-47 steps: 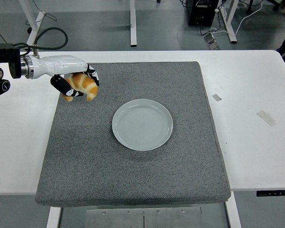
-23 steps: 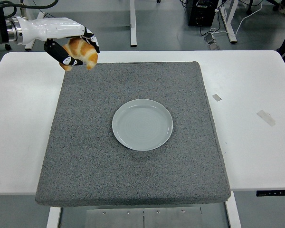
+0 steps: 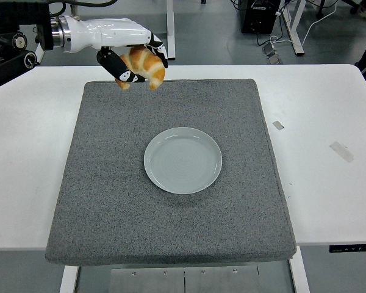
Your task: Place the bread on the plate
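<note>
Left arm comes in from top-left edge, black w/ white forearm shell. Left hand (image 3: 133, 61) is up off the surface, over the far-left corner of the mat, fingers (image 3: 113, 63) curled round the bread (image 3: 143, 65) and gripping it. Bread is a golden-brown croissant, held in the air, curved tip pointing down, not touching anything below.

Grey mat (image 3: 104, 201) covers the middle of the white counter (image 3: 329, 183). Plate (image 3: 183, 160) sits abt center of the mat, pale grey-green, round, nothing on it. Bread is well apart from the plate, up and to its left.

Further right on bare counter: small grey bit of tape (image 3: 278, 125) just beside the mat's right edge, and a pale strip of tape (image 3: 341, 151) nearer the right side. Right arm isn't visible.
</note>
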`<act>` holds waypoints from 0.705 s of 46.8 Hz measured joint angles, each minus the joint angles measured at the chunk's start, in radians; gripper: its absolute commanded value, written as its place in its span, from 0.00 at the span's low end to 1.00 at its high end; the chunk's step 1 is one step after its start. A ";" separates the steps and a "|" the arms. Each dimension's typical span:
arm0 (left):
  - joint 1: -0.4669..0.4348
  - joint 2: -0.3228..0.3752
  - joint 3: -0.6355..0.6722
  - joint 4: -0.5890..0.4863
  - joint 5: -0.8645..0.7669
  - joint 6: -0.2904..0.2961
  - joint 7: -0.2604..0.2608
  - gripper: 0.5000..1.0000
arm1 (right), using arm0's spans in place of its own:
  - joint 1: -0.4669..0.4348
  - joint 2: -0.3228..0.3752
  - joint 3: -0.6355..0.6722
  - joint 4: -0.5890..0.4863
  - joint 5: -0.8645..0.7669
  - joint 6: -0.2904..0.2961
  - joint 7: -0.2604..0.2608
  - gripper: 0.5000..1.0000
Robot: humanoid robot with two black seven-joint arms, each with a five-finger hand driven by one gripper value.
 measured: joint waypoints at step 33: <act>0.058 -0.202 0.008 0.000 0.005 0.048 0.000 0.01 | 0.000 0.000 0.000 0.000 0.001 0.000 0.000 1.00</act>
